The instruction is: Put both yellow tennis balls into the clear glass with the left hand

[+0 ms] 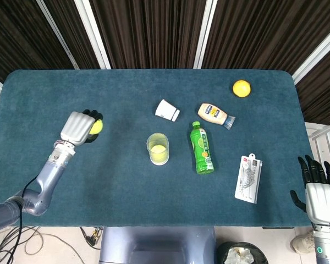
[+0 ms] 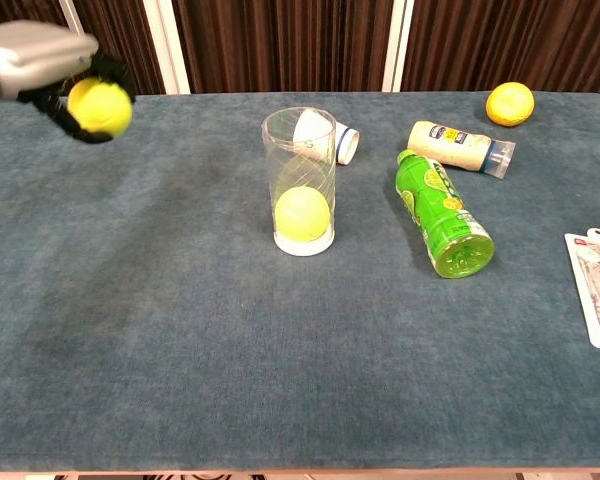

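My left hand [image 1: 78,127] grips a yellow tennis ball [image 1: 96,127] and holds it above the table at the left; in the chest view the same hand [image 2: 42,60] carries the ball [image 2: 100,107] clear of the cloth. The clear glass [image 1: 158,148] stands upright at the table's middle with the other yellow tennis ball [image 2: 302,213] at its bottom [image 2: 300,180]. The held ball is well to the left of the glass. My right hand [image 1: 321,192] hangs off the table's front right corner, fingers apart, holding nothing.
A white paper cup [image 1: 167,110] lies behind the glass. A green bottle [image 1: 202,147] and a mayonnaise bottle [image 1: 215,115] lie to its right. An orange fruit [image 1: 241,88] sits at the far right, a white packet [image 1: 248,178] near the front right edge.
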`<action>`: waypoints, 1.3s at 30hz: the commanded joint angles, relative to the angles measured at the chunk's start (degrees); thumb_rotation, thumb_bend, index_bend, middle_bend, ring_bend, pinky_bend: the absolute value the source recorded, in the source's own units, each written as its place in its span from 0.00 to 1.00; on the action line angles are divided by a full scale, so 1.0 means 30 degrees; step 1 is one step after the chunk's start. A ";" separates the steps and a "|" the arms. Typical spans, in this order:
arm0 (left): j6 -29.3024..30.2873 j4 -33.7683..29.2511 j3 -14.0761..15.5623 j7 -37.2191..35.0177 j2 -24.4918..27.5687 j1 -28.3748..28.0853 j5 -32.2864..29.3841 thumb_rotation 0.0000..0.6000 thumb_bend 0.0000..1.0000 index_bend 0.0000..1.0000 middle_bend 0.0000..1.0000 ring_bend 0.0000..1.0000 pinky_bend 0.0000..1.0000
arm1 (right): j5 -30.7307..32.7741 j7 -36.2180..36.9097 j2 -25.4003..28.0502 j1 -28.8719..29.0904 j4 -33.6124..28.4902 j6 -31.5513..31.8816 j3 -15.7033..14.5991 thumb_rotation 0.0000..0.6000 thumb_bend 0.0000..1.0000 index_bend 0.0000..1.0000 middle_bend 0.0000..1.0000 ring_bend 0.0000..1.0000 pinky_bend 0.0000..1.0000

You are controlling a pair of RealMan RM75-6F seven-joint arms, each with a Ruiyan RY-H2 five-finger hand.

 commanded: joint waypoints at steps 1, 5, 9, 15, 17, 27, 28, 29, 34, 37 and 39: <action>0.0829 -0.4849 -0.1555 0.0761 0.2159 -0.0463 -0.0349 1.00 0.38 0.46 0.49 0.44 0.68 | 0.0019 -0.0010 -0.0002 0.0003 -0.0001 -0.0012 0.0003 1.00 0.34 0.03 0.08 0.12 0.06; 0.0706 -0.7338 -0.2322 0.2462 0.2528 -0.1298 -0.1336 1.00 0.38 0.46 0.49 0.44 0.68 | -0.0026 -0.0010 -0.0011 0.0014 -0.0012 -0.0040 -0.0027 1.00 0.34 0.03 0.08 0.12 0.06; 0.0649 -0.7910 -0.2610 0.4565 0.2046 -0.2427 -0.1768 1.00 0.38 0.46 0.49 0.44 0.68 | 0.0010 0.0016 -0.0034 0.0033 0.0036 -0.0113 -0.0035 1.00 0.34 0.03 0.08 0.12 0.06; 0.0597 -0.7964 -0.2927 0.6240 0.0680 -0.3771 -0.3081 1.00 0.38 0.47 0.49 0.44 0.68 | 0.0125 0.0069 -0.0069 0.0077 0.0162 -0.0246 -0.0014 1.00 0.34 0.03 0.08 0.12 0.06; 0.0502 -0.7880 -0.2875 0.6696 0.0239 -0.4116 -0.3606 1.00 0.38 0.47 0.49 0.44 0.68 | 0.0125 0.0093 -0.0067 0.0070 0.0163 -0.0206 0.0008 1.00 0.34 0.03 0.08 0.12 0.06; 0.0408 -0.7365 -0.2025 0.7663 -0.1238 -0.5051 -0.4890 1.00 0.38 0.47 0.49 0.44 0.68 | 0.0096 0.0315 0.0074 -0.0010 0.0116 0.0046 0.0117 1.00 0.34 0.03 0.08 0.12 0.06; 0.0434 -0.7305 -0.1931 0.7720 -0.1289 -0.5085 -0.4875 1.00 0.37 0.47 0.49 0.44 0.68 | 0.0100 0.0327 0.0078 -0.0011 0.0113 0.0046 0.0120 1.00 0.34 0.03 0.08 0.12 0.06; 0.0462 -0.7234 -0.1831 0.7796 -0.1336 -0.5121 -0.4847 1.00 0.37 0.46 0.49 0.44 0.68 | 0.0104 0.0334 0.0083 -0.0013 0.0111 0.0044 0.0120 1.00 0.34 0.03 0.08 0.12 0.06; 0.0638 -0.6883 -0.1333 0.8280 -0.1551 -0.5322 -0.4573 1.00 0.32 0.45 0.47 0.41 0.66 | 0.0065 0.0320 0.0078 -0.0012 0.0100 0.0060 0.0109 1.00 0.34 0.03 0.08 0.12 0.06; 0.0640 -0.6883 -0.1254 0.8264 -0.1679 -0.5419 -0.4635 1.00 0.29 0.45 0.45 0.39 0.64 | 0.0059 0.0307 0.0082 -0.0025 0.0085 0.0092 0.0112 1.00 0.34 0.03 0.08 0.12 0.06; 0.0620 -0.6925 -0.1182 0.8341 -0.1674 -0.5488 -0.4688 1.00 0.27 0.44 0.43 0.38 0.62 | 0.0069 0.0327 0.0092 -0.0034 0.0085 0.0122 0.0134 1.00 0.34 0.03 0.08 0.12 0.06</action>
